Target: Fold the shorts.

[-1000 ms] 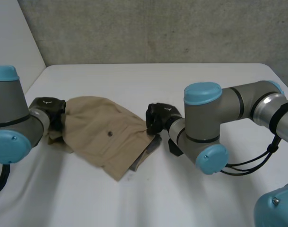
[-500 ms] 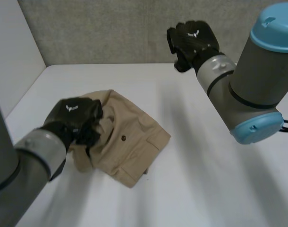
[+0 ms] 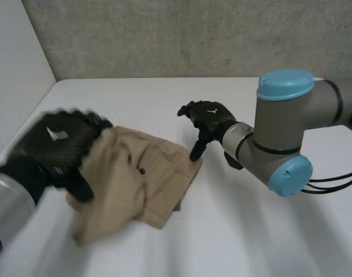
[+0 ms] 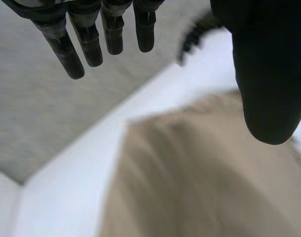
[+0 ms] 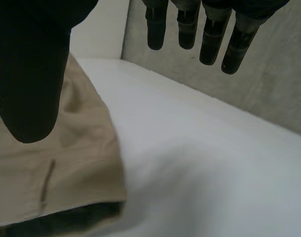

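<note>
Shorts: the tan shorts [image 3: 147,184] lie bunched on the left half of the table [image 3: 268,231], nearer its left edge than its right, with loose folds running across the cloth.
Shorts details: a small dark button [image 3: 141,169] sits near the middle of the cloth; a dark lining peeks out at the edge nearest the table's front.
Left hand: the left hand [image 3: 52,147] hovers over the left part of the shorts and hides that side of them in the head view. In its wrist view the fingers [image 4: 89,42] hang straight and well apart from the thumb, with nothing between them; the cloth [image 4: 200,173] lies below the palm.
Right hand: the right hand [image 3: 209,120] is above the shorts' right corner, with its fingers pointing nearly level to the left past it. In its wrist view the fingers [image 5: 209,34] are straight and spread away from the thumb, gripping nothing; the shorts' edge [image 5: 52,163] lies under the thumb.
Right arm: the right arm [image 3: 280,138] reaches in over the table's right half.
Surroundings: a grey wall [image 3: 193,34] stands along the table's far edge, and a white panel [image 3: 14,63] along its left edge.
</note>
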You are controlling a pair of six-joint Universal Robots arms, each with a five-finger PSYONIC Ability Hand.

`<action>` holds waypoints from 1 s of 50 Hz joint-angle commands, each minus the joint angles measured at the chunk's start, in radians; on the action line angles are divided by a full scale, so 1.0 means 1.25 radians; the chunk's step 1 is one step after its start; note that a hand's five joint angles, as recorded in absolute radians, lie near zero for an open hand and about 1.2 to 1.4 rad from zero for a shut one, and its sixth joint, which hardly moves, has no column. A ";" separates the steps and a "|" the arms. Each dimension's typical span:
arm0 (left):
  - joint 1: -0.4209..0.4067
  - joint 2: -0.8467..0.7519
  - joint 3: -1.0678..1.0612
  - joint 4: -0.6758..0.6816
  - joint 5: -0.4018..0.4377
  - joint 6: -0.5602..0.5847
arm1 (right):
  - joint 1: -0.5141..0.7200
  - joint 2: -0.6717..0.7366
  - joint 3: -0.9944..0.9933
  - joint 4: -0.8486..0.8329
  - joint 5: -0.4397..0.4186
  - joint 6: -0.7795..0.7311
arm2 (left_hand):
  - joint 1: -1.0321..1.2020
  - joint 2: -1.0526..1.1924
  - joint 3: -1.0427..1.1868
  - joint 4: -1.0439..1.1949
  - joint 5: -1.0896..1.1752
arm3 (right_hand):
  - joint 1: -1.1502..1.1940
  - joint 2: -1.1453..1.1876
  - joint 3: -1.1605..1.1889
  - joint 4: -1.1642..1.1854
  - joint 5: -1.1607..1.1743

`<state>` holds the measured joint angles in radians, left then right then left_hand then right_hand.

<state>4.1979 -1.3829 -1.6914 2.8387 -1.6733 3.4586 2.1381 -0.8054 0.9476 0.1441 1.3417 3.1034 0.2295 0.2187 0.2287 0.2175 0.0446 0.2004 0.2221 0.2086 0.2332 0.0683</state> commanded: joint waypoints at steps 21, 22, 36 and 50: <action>0.237 -0.397 0.257 0.129 0.048 -0.036 | 0.039 0.188 -0.138 0.000 0.025 0.110 | -0.006 0.003 -0.005 0.004 0.003 | 0.323 0.306 0.316 0.297 0.289; 0.245 -0.447 0.284 0.114 0.056 -0.036 | 0.039 0.185 -0.135 0.000 0.027 0.101 | -0.003 0.005 -0.003 0.006 0.005 | 0.337 0.320 0.331 0.311 0.303; 0.313 -0.631 0.414 -0.039 0.196 -0.035 | 0.057 0.187 -0.129 0.001 0.062 0.019 | 0.083 0.092 0.084 0.093 0.091 | 0.382 0.365 0.376 0.356 0.348; 0.310 -0.705 0.449 -0.079 0.199 -0.001 | 0.059 0.188 -0.137 0.003 0.074 -0.043 | 0.751 0.760 0.752 0.761 0.760 | 0.957 0.939 0.950 0.930 0.923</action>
<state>4.5909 -2.2395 -1.1444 2.7713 -1.4187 3.4265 2.2114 -0.5712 0.7748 0.1466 1.4354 3.0976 0.4763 0.4720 0.4650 0.4668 0.2836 0.7678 0.9138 0.8964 0.8971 0.7034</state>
